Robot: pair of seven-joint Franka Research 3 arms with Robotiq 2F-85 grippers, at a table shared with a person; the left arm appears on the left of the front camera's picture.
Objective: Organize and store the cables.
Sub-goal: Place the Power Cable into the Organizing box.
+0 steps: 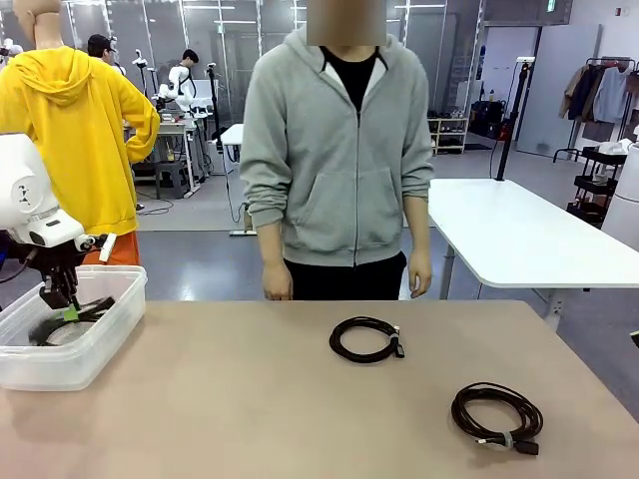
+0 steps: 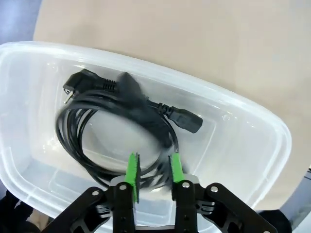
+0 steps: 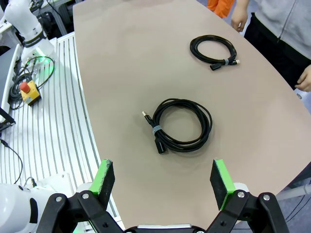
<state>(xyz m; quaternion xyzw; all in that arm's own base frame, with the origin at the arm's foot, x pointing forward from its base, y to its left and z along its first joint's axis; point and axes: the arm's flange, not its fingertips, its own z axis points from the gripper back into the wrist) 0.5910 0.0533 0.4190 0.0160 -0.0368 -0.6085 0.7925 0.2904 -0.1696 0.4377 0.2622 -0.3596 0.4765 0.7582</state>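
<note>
From the front: finds the left hand [image 1: 62, 299] down in the mouth of the clear bin [image 1: 105, 349] at the left edge of the surface [image 1: 250, 399], right above the stored cable [image 1: 55, 329]; cannot settle its jaws from here. Leaves 2 coils out on the surface: the middle cable [image 1: 366, 339] before the person, and the near cable [image 1: 496, 414] toward the right, well apart from each other and from the bin. From the left wrist: shows the green pads [image 2: 132, 174] parted and pinching nothing, so reads the left hand [image 2: 154, 170] as open, with the stored cable [image 2: 121, 97] lying coiled on the bin floor. Looks like 1 of 3 put away. From the right wrist: shows the right hand [image 3: 162, 170] wide open and empty, held back short of the near cable [image 3: 182, 125], with the middle cable [image 3: 213, 49] farther off near the person's hand [image 3: 239, 19]. Risks, as a guess: could snag a strand on a pad when lifting out, since loops run just under the fingertips, dragging the coil or the light bin along; could pinch only 1 strand of the near cable and let the coil unwind; could cross the person's reach at the middle cable.
</note>
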